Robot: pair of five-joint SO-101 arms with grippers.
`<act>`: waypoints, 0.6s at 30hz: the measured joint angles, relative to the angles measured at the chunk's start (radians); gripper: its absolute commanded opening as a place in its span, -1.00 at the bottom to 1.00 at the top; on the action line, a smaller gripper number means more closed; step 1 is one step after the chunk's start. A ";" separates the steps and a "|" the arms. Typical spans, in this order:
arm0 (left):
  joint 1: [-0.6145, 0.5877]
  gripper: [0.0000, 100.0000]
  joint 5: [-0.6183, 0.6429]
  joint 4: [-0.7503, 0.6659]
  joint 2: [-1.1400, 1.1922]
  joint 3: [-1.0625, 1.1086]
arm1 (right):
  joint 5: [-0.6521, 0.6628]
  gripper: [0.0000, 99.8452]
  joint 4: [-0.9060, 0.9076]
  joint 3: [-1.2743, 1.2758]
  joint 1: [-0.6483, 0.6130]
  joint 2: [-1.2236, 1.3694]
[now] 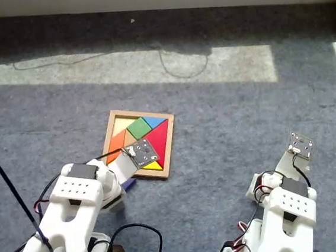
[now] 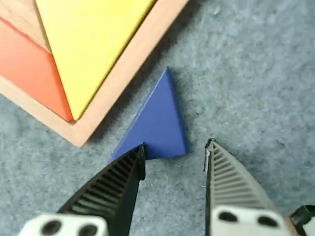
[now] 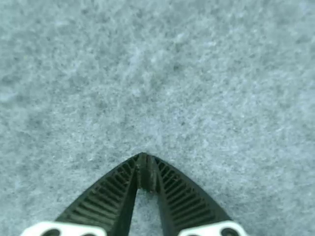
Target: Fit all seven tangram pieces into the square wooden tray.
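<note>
The left gripper [image 2: 174, 147] hangs low over the grey carpet [image 2: 246, 73] with its ribbed black fingers [image 2: 123, 177] spread apart and holding nothing. A small blue wooden triangle [image 2: 156, 123] lies flat on the carpet just ahead of them, its base edge touching one fingertip and stopping short of the other. Past the triangle's point, beyond the fingertips, is a corner of the square wooden tray [image 2: 130, 66], where a large yellow wooden triangle [image 2: 93, 39] sits against an orange wooden piece [image 2: 27, 73]. The high view also shows pale, green, blue and red pieces in the tray, so six seem to be seated. The blue triangle outside looks like the one left to fit, though the arm hides part of the tray. A wood-toned patch beside the orange piece may be its slot. The right gripper [image 3: 146, 164] rests over bare carpet, its fingers pressed together and empty, with nothing ahead of them.
</note>
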 measured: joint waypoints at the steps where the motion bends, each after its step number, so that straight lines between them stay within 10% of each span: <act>1: -0.002 -0.49 0.000 -0.015 0.000 0.003 | 0.000 -0.99 0.000 0.000 0.000 0.000; 18: 0.006 -0.48 0.055 -0.080 0.000 0.005 | 0.000 -0.99 0.000 0.000 0.000 0.000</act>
